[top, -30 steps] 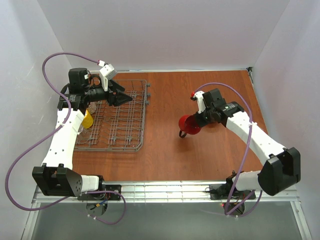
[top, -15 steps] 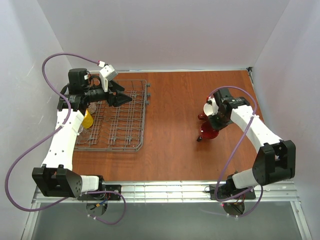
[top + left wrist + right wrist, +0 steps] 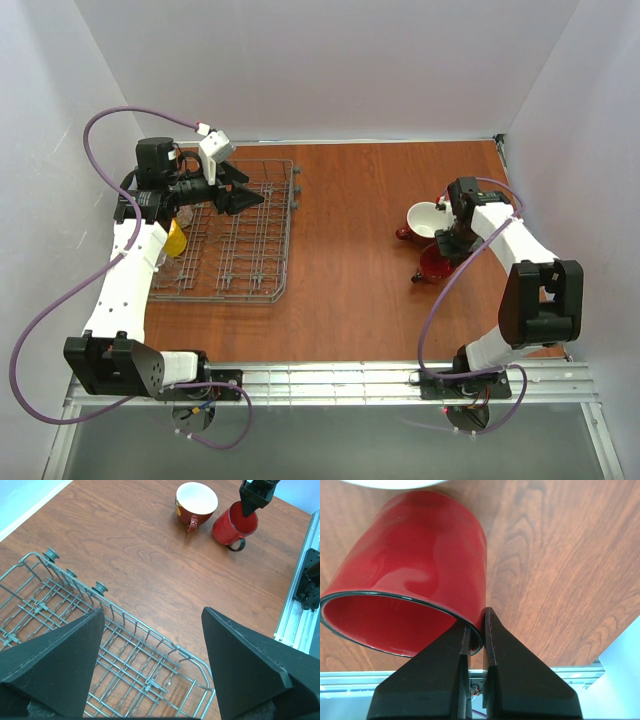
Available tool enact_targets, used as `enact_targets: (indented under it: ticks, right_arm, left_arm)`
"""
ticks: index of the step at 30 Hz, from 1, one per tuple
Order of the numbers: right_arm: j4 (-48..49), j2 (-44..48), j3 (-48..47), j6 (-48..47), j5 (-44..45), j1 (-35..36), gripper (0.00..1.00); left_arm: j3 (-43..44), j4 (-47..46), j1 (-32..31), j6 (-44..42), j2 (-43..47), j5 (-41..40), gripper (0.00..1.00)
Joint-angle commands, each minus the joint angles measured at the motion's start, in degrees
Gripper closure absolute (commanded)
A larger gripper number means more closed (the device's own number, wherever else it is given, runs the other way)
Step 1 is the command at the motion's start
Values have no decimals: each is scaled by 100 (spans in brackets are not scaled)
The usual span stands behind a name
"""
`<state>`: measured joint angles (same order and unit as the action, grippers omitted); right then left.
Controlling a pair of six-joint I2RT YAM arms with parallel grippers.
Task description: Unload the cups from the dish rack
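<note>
Light: bright, even, diffuse, from overhead; white walls [image 3: 330, 70] bounce it.
Shadows: soft, short, e.g. under plain red mug [image 3: 234, 524] on table [image 3: 125, 540].
Glare: pale sheen on mug's side in right wrist view; faint shine on wood.
Focus: top view sharp; left gripper [image 3: 152, 611] fingers [image 3: 50, 670] soft nr btm edge.
Distortion: slight, wide-angle, at edges.

Showing smooth white links [image 3: 125, 280], bulky black joints [image 3: 540, 300]; trailing looped purple cables [image 3: 130, 108]; carrying a white camera [image 3: 215, 146]; ending in matte black wedge fingers [image 3: 50, 670].
</note>
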<state>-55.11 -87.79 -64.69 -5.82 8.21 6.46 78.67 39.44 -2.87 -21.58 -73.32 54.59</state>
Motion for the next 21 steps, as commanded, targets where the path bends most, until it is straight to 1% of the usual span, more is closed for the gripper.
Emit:
enact_targets:
  ticks: [1,10,12,13,14,16,21]
  right_arm:
    - [123,8,9,-15,-47,-145,99]
    - [115,-326,-53,37,-4,-180,99]
    - [115,-309,-79,90,23,-189,77]
    - [115,-274,-105,82,-38,-189,59]
    - [115,-256,-123,90,-126,-198,55]
    - [115,-213,-158,64,-319,-198,51]
    - [106,-195,-281,73,-285,-215,50]
  left_arm:
    - [60,99,-29,-127,169,-18,25]
    - [95,125,-29,-197,125,-45,25]
    - [113,143,-29,-214,107,-36,26]
    - [113,143,-29,-215,107,-45,25]
    - [122,143,-29,-215,90,-36,25]
    - [113,143,-29,-232,72,-19,25]
    - [122,143,-29,-223,63,-18,25]
